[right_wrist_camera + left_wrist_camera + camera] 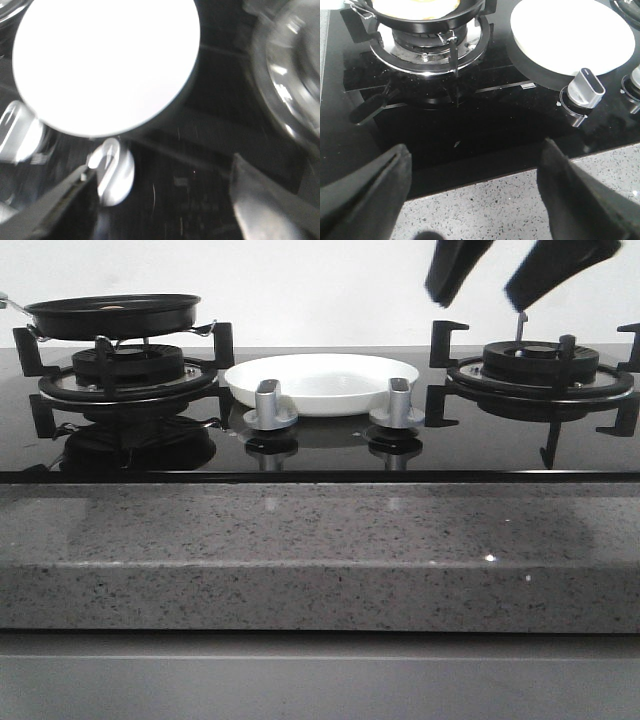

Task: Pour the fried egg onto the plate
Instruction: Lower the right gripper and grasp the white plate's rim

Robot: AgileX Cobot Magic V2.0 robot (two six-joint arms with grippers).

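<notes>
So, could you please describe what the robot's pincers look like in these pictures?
Both pincers are matte black. The right pincer has two flat, tapering fingers. The left pincer has broad, wedge-shaped fingers with a seam along the edge. No cables or markings show.

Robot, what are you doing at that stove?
Nothing is being held yet. The fried egg sits in the black frying pan on the left burner. The white plate waits bare between the burners. The right hand hangs open above the right burner, and the left hand is open near the stove's front edge.
</notes>
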